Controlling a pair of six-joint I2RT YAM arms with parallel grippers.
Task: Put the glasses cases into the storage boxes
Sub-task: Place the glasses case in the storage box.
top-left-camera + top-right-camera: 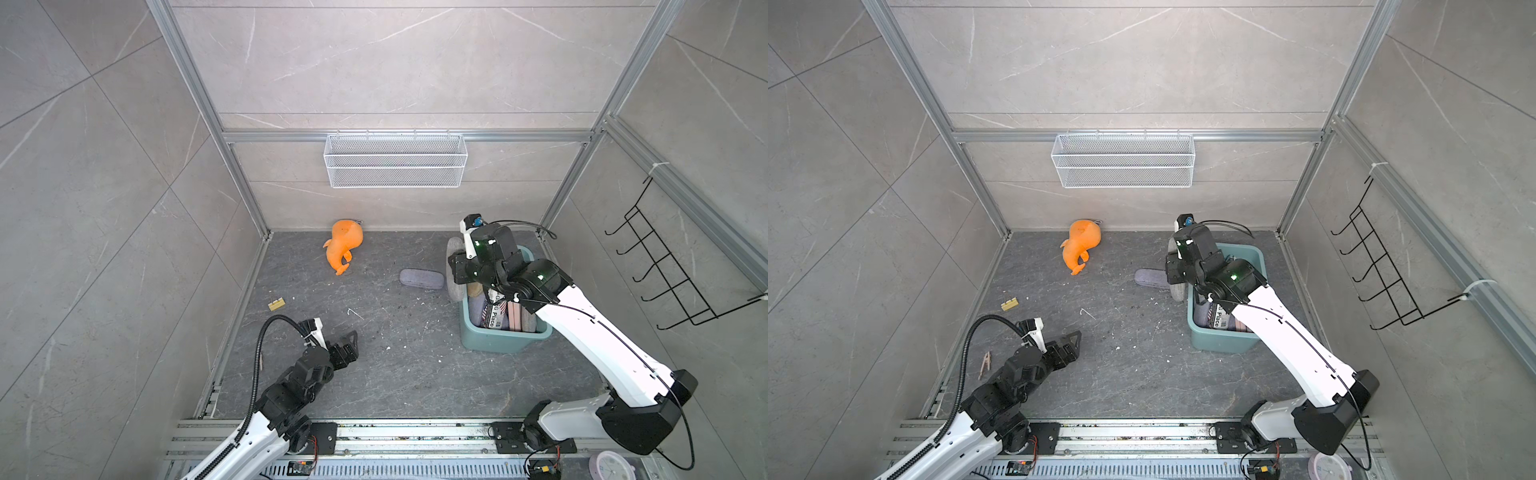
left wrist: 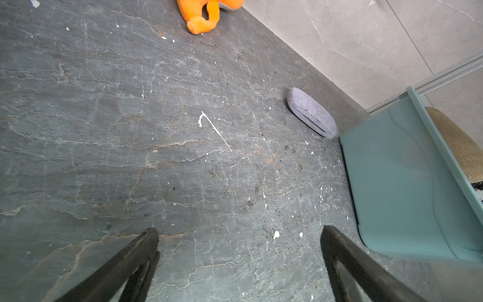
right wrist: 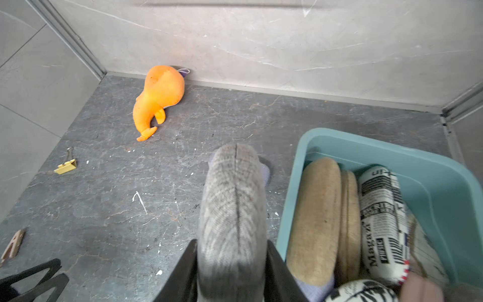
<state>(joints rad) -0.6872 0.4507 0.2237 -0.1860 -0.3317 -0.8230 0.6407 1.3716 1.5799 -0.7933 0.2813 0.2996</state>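
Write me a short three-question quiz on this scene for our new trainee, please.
1. True or false: the left gripper is open and holds nothing.
2. The right gripper is: A open and empty; B shut on the grey case; C out of view.
3. What colour is the loose case lying on the floor outside the teal tub?
Key: 1 true; 2 B; 3 lilac.
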